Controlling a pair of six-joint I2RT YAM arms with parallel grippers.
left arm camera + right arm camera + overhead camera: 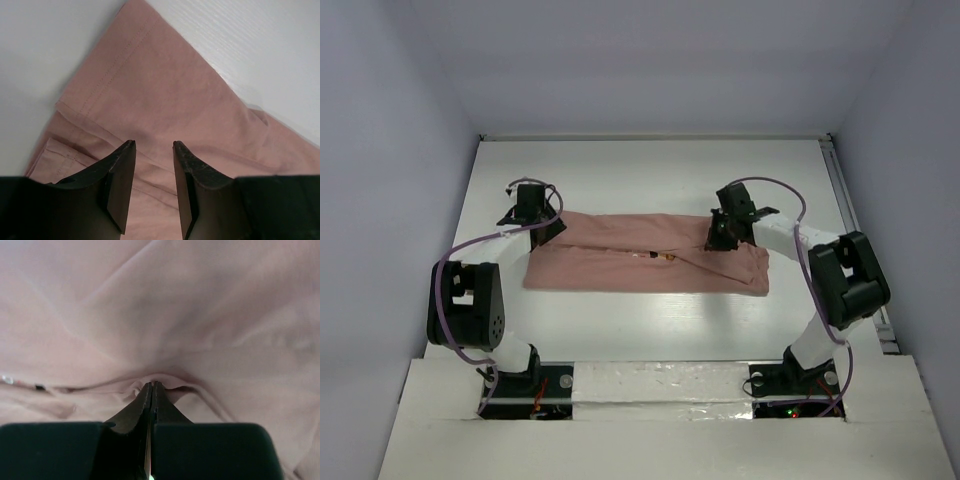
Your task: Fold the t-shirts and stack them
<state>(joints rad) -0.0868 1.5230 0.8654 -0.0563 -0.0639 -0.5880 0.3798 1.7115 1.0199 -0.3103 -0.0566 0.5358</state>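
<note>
Left gripper (154, 145) hovers over the left end of the t-shirt (620, 272), jaws slightly parted, nothing between them. The shirt lies mid-desk (650, 170), its long axis running left edge to right edge. Right gripper (151, 386) is clamped on a ridge of cloth at the shirt's far-right side.

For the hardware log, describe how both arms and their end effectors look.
The left arm and right arm match: white links, chunky black joint housings and a purple cable looping along each. The left end effector and right end effector have black fingers tapering to narrow tips from blocky black bodies.
</note>
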